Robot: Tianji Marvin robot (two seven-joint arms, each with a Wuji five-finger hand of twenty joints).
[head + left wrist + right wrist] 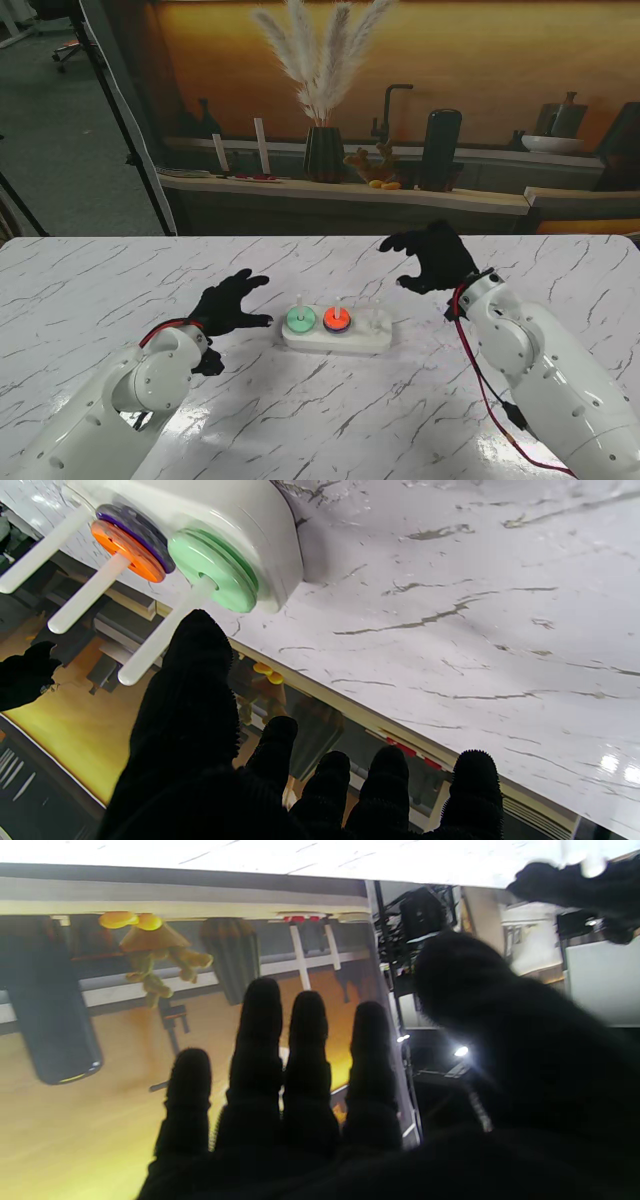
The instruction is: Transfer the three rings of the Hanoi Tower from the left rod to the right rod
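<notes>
The white Hanoi base (337, 336) lies mid-table with three white rods. A green ring (299, 320) (214, 570) sits on the left rod. An orange ring (337, 319) (127, 551) rests on a purple ring (137, 530) on the middle rod. The right rod (37, 552) is bare. My left hand (230, 304) (210, 760) is open just left of the base, fingers spread, holding nothing. My right hand (432, 258) (320, 1100) hovers open beyond the base's right end, farther from me, with nothing in it.
A low shelf runs behind the table's far edge with a dark vase of pampas grass (322, 152), a black cylinder (440, 148) and small orange items (383, 183). A red cable (485, 390) runs along my right forearm.
</notes>
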